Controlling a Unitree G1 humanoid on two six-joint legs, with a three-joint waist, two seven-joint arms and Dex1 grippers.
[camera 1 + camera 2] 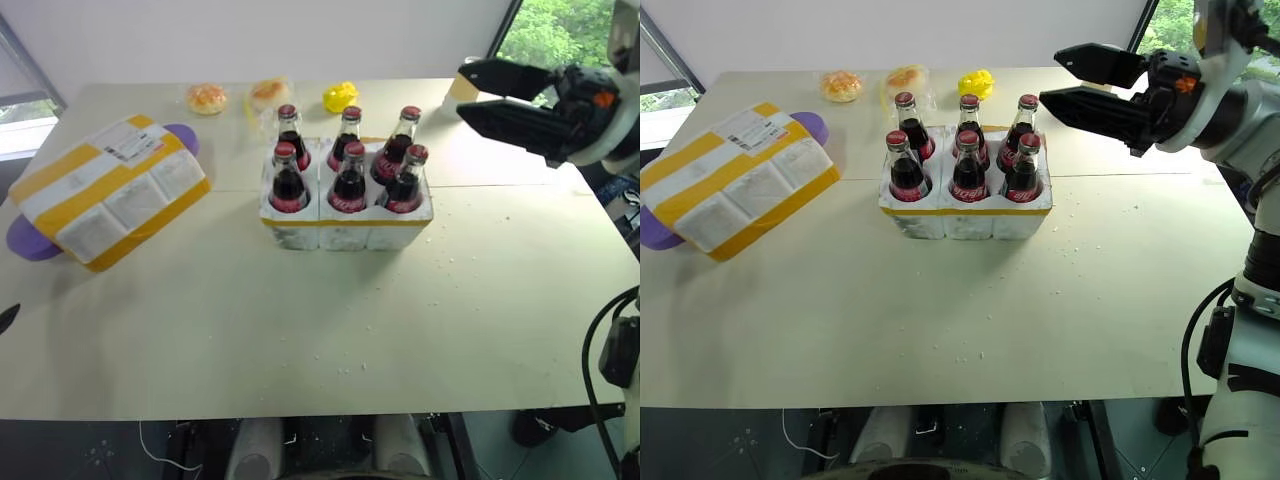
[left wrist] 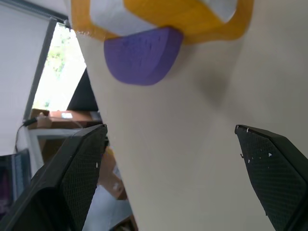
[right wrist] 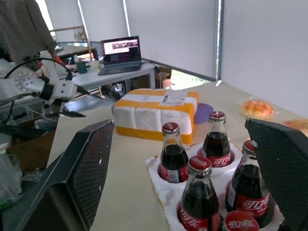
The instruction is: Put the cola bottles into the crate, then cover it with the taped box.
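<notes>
Nearest the camera, bare desk [image 1: 300, 340] separates the filled crate [image 1: 345, 222] from the box [image 1: 108, 190] lying long-axis diagonal at far left, probably closer to the left gripper [image 2: 178, 159], wide open and empty like the right gripper [image 1: 478, 92].

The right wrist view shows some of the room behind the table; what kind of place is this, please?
Probably an office or lab used for testing robots. Behind the pale table stands a desk with an open laptop, cables lie about, a person stands at the side, and large windows have white roller blinds.
</notes>
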